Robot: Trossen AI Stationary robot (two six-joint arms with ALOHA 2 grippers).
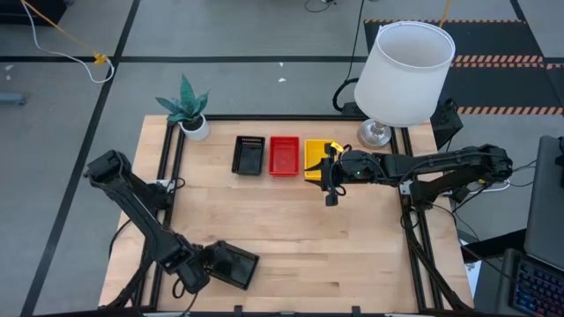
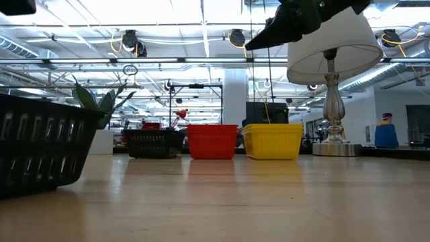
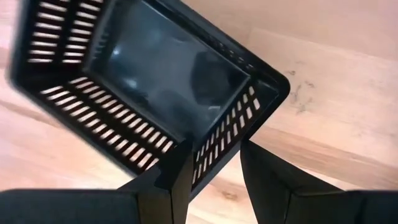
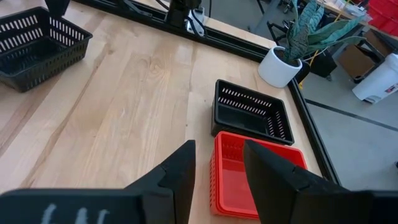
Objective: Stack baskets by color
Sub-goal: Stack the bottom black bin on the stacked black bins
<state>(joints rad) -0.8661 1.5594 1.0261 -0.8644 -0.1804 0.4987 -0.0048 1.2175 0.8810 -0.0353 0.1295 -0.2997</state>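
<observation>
At the table's near edge, the left gripper is at one wall of a black basket with its fingers parted, the basket resting on the wooden table well apart from the others. Toward the far edge, the right gripper hangs above the table with its fingers parted and nothing between them. Behind it a black stack, a red stack and a yellow stack stand side by side in a row, between the potted plant and the white lamp.
</observation>
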